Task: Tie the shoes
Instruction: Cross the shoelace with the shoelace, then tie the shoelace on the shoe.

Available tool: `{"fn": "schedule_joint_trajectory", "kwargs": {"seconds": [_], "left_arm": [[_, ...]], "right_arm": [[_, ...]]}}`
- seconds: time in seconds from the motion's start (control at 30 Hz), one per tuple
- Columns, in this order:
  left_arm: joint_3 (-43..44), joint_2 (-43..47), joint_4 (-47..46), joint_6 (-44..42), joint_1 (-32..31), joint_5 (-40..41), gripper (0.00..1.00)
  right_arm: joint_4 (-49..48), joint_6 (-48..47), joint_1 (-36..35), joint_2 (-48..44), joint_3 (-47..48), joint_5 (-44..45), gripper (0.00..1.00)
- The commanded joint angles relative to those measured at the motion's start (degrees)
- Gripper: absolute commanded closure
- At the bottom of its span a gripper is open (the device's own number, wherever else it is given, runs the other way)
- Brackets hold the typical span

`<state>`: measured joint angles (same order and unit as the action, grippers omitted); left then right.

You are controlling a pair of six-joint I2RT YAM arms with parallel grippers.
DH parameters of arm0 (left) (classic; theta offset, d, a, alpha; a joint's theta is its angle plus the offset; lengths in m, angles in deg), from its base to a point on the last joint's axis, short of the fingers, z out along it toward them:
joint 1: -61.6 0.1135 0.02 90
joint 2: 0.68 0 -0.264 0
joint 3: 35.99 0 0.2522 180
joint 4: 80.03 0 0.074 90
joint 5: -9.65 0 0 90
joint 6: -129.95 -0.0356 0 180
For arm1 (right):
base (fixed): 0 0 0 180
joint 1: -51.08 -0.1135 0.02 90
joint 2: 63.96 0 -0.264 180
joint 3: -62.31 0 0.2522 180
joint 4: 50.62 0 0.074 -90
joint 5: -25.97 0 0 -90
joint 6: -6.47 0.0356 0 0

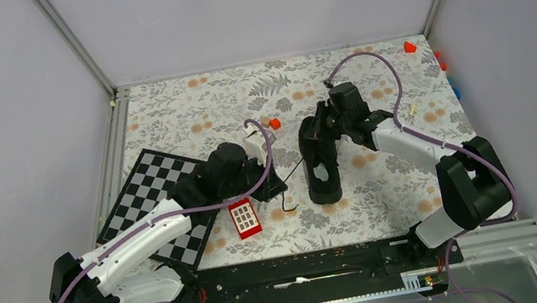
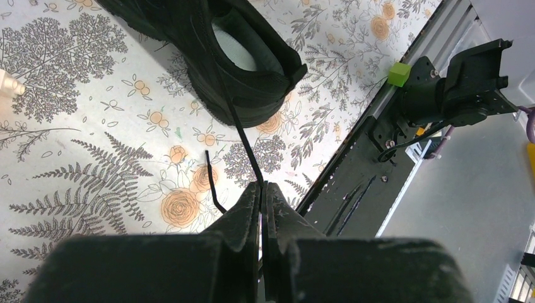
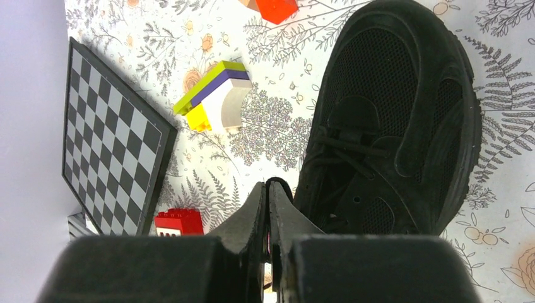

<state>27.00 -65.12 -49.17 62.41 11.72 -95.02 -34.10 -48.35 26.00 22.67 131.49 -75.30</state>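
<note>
All-black mesh sneaker [image 3: 391,95], thin laces [image 3: 348,150]

Count: 1 shoe [image 1: 320,161], 1 checkerboard [image 1: 154,203], 1 red keypad [image 1: 244,218], 1 green cube [image 2: 399,74], 1 multicolour stack [image 3: 214,95], 1 red block [image 1: 274,123] centre, 1 red wedge [image 1: 410,46] upper right. More bits by the right wall, too small to count.

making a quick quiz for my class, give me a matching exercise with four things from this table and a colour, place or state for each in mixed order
Column one:
1. sneaker
2. chessboard
3. left gripper
4. red block

Column two:
a. shut on a black lace
b. black and white squares
c. all black, pale insole showing
d. lies between the chessboard and the sneaker

Pairs: 1-c, 2-b, 3-a, 4-d
</note>
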Motion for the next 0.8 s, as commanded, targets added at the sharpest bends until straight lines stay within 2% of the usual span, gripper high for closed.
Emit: {"fn": "schedule_joint_trajectory", "kwargs": {"seconds": [0.0, 0.13, 0.23, 0.5, 0.67, 0.77], "left_arm": [[-0.19, 1.76, -1.69, -0.74, -0.22, -0.19, 1.0], [-0.1, 1.73, -1.58, -0.84, -0.17, -0.21, 1.0], [-0.01, 1.78, -1.3, -0.91, -0.22, -0.25, 1.0], [0.33, 1.56, -0.86, -1.01, -0.2, -0.05, 1.0], [0.51, 1.56, -0.54, -1.1, -0.14, 0.25, 1.0], [0.58, 1.31, -0.58, -1.19, -0.2, 0.24, 1.0]], "right_arm": [[-9.08, 0.8, 0.03, -3.14, -0.98, 4.44, 0.97], [-15.39, 1.57, 0.03, -4.2, -3.61, 6.38, 0.86], [-17.57, 1.55, 0.03, -4.34, -4.11, 7.53, 0.72], [-16.92, 0.76, 0.03, -2.87, -2.71, 6.65, 0.67], [-7.41, -2.91, 0.47, -4.02, -0.56, 8.52, 0.67], [-3.6, -5.02, 1.9, -4.6, -0.11, 6.19, 0.67]]}}
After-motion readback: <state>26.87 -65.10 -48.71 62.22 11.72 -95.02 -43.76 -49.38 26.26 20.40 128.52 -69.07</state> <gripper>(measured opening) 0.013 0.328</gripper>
